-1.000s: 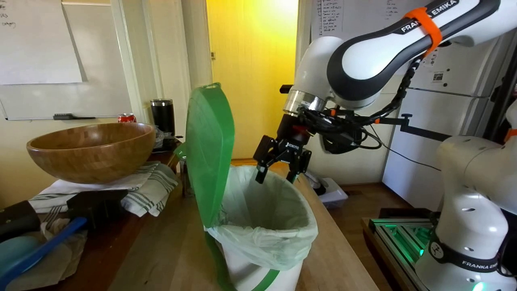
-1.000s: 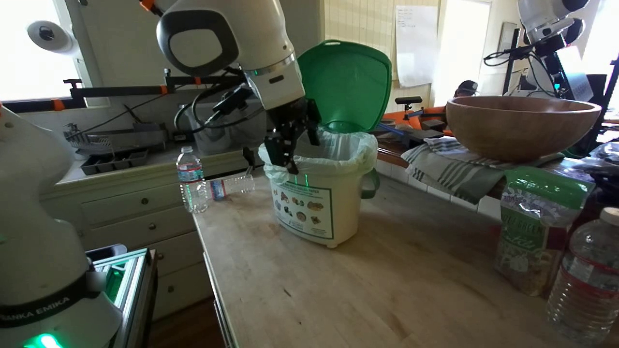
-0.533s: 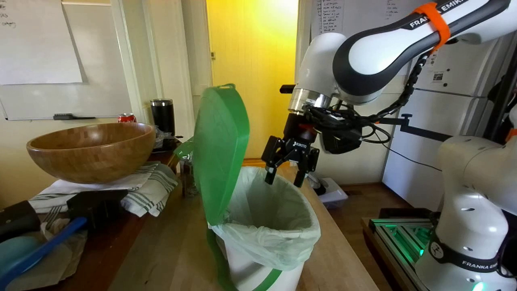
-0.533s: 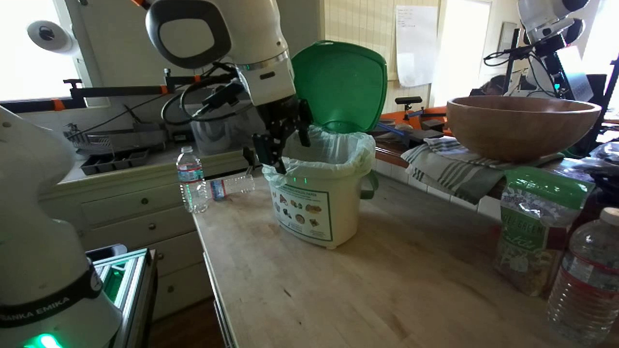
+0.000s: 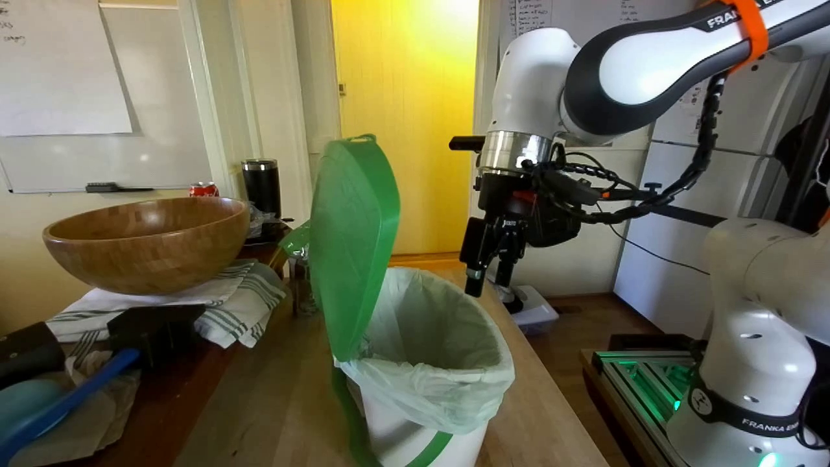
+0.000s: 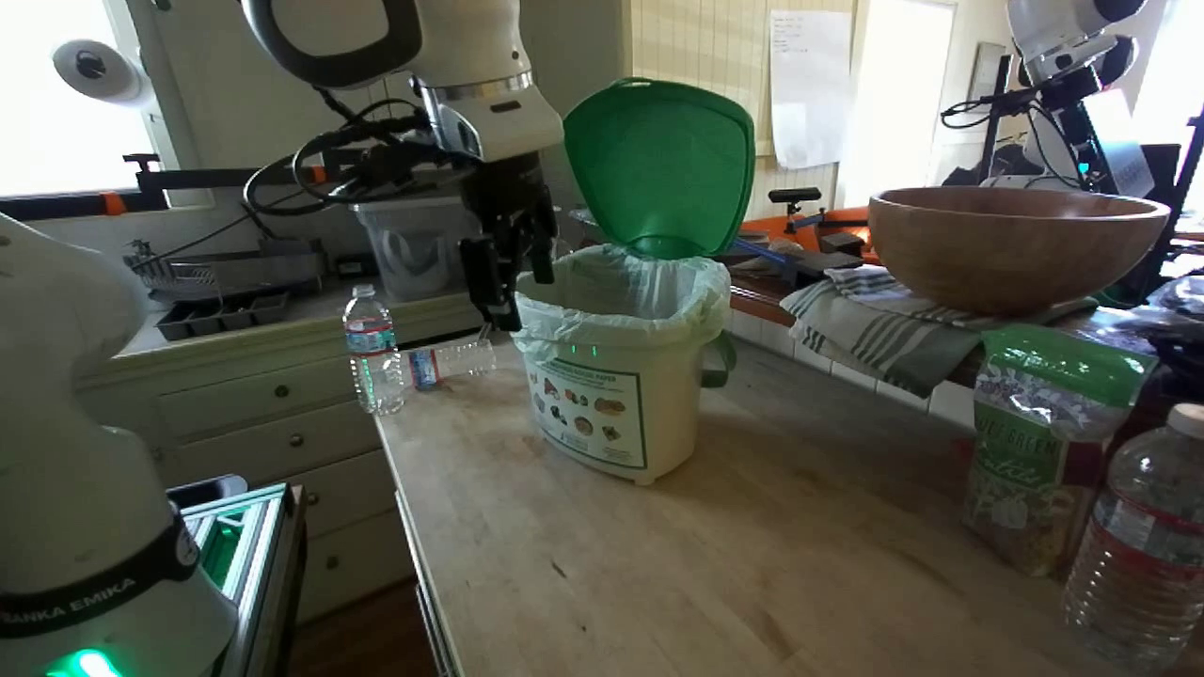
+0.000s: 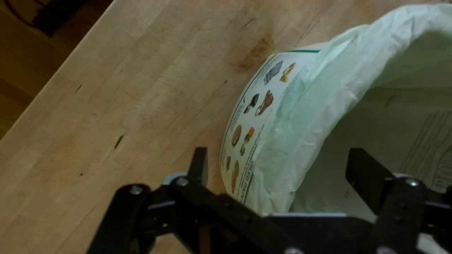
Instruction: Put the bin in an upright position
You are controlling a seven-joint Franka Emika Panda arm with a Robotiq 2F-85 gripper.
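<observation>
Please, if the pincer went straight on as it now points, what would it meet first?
Probably the bag-covered rim of the bin: in the wrist view it shows between the open fingers of the pincer, though depth is unclear.

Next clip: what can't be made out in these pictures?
Rounded white plastic bin: in an exterior view, the bottom edge cuts off its base.
Pale green plastic liner: in the wrist view, the right edge crops it.
Round brown wooden bowl: in both exterior views, near wall hides the inside bottom.
White paper sheet: in an exterior view, writing too small to read.
</observation>
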